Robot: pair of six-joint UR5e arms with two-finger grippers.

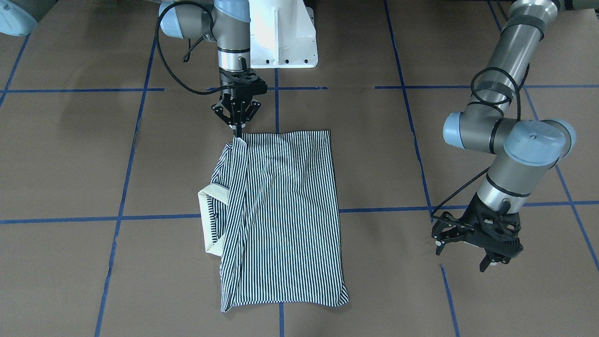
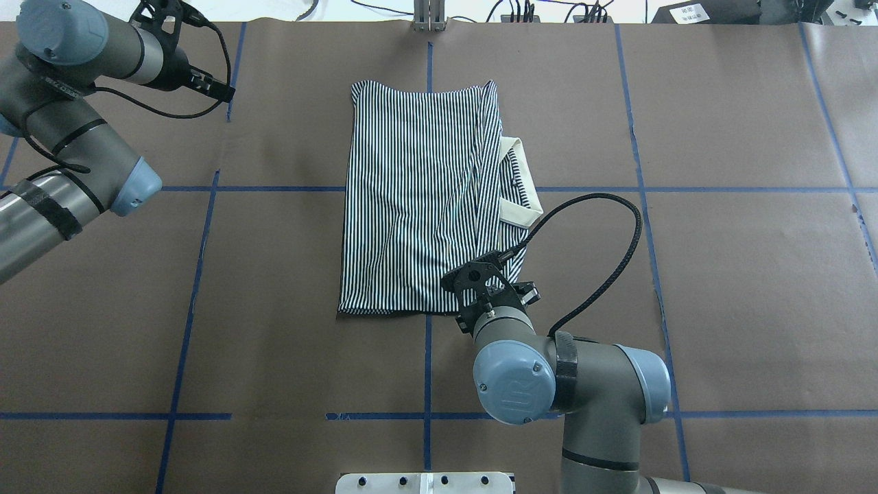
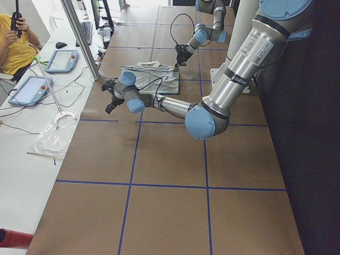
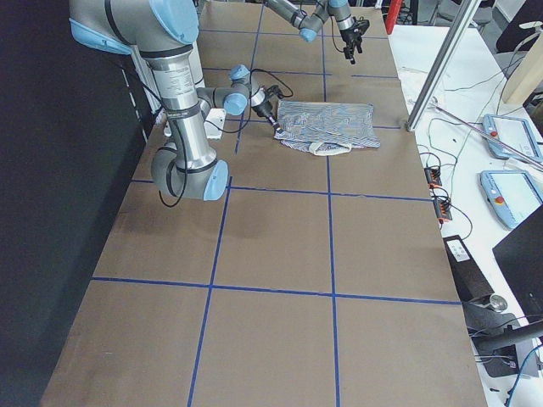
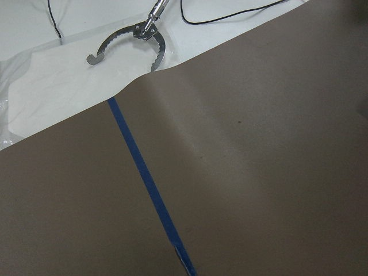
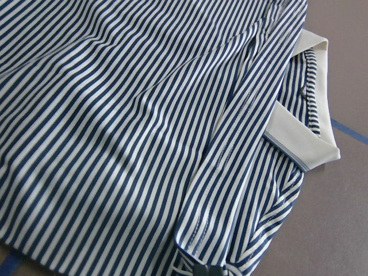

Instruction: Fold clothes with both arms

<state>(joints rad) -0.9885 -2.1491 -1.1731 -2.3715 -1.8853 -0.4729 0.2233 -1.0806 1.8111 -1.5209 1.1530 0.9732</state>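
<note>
The striped polo shirt (image 1: 281, 210) lies folded into a long rectangle at the middle of the table, and it also shows in the overhead view (image 2: 411, 206). Its cream collar (image 1: 208, 220) sticks out on the robot's right side. My right gripper (image 1: 237, 130) is shut on the shirt's near right corner, which is slightly raised. The right wrist view shows the striped cloth (image 6: 144, 115) and collar (image 6: 299, 138) close up. My left gripper (image 1: 463, 257) is open and empty, above bare table far to the shirt's left, near the far edge (image 2: 212, 86).
The table is covered in brown paper with a blue tape grid (image 1: 276, 215). The white pedestal base (image 1: 283, 37) stands behind the right gripper. Metal tongs (image 5: 129, 40) lie just beyond the far edge. A metal post (image 3: 79, 37) and tablets (image 3: 61, 58) stand on the operators' side.
</note>
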